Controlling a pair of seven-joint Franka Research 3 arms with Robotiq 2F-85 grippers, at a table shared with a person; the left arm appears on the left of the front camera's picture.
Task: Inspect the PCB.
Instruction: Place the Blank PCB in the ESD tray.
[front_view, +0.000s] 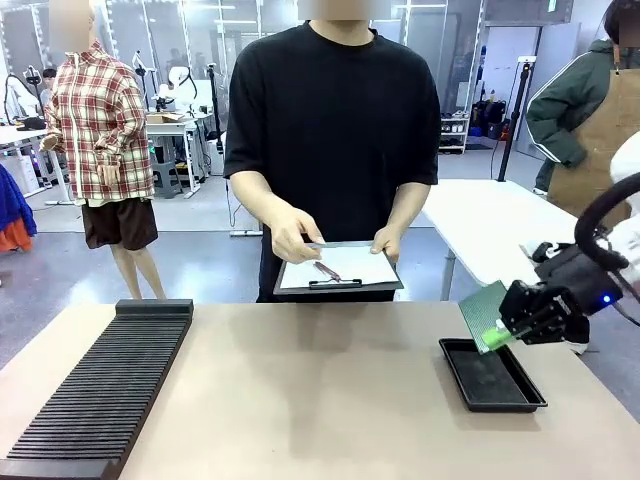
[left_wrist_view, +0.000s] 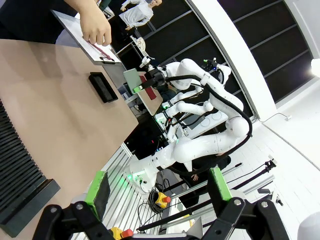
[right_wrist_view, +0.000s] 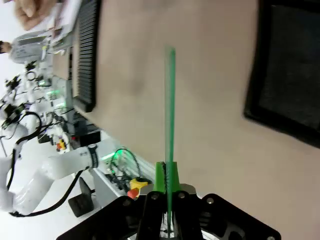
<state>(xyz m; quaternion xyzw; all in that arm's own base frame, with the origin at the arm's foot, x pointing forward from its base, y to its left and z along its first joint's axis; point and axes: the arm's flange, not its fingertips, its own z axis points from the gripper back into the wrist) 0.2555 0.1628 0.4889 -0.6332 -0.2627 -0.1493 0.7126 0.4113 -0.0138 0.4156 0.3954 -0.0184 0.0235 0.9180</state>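
Green PCB (front_view: 484, 308) up in black jaws, a bright green pad glowing at its lower edge. Just below the jaws sits a black tray (front_view: 492, 375), matte and plain. The surface (front_view: 320, 390) is a flat beige-tan, no pattern. Far from the jaws, a black rack (front_view: 100, 395) ribbed with fine parallel slots. The person's shirt (front_view: 335, 140) is solid black; the clipboard (front_view: 338, 268) is dark grey with white paper, and a reddish pen (front_view: 327, 271) lies on it. A tiny blue light shines on the black wrist behind the jaws. In the left wrist view, green pads (left_wrist_view: 97, 187) on black fingers, white arms beyond. Edge-on in the right wrist view, the PCB reads as one thin green line.
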